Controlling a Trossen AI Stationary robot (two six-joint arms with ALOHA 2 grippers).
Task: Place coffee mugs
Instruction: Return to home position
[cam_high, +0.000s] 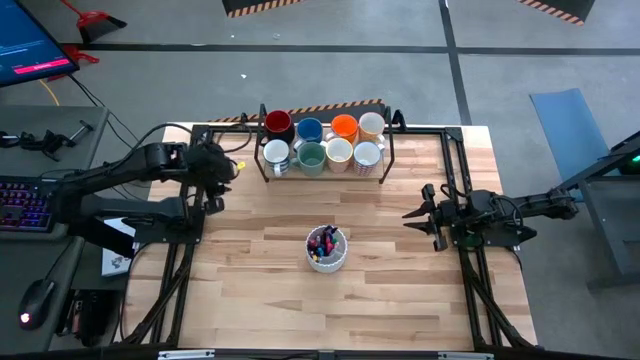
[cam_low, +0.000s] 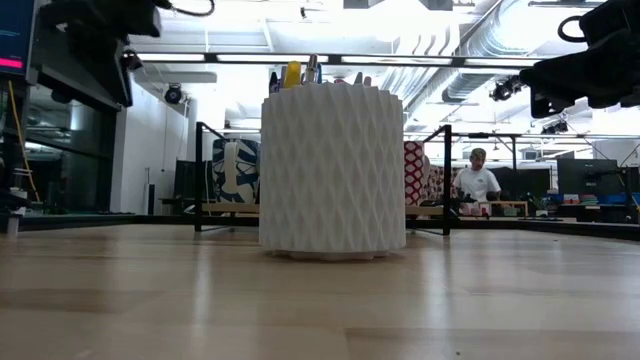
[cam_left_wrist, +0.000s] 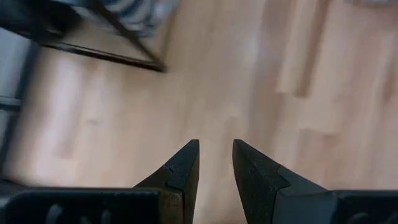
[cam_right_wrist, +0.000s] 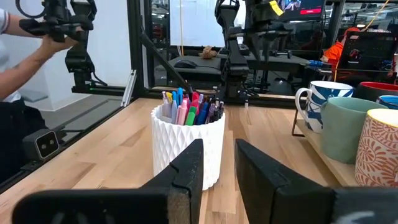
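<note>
Eight coffee mugs stand in two rows on a black wire rack at the table's far middle: dark red, blue, orange and cream behind, white, green, white and patterned in front. My left gripper hangs open over bare wood left of the rack, pointing steeply down, with nothing between its fingers. My right gripper is level at the table's right side, open and empty. It faces the pen cup, with the green mug in its view.
A white ribbed cup of pens stands on the table's middle, nearer than the rack. Black frame bars run along both table sides. A person's hands hold a device beyond the table's near edge. Bare wood lies in front of the pen cup.
</note>
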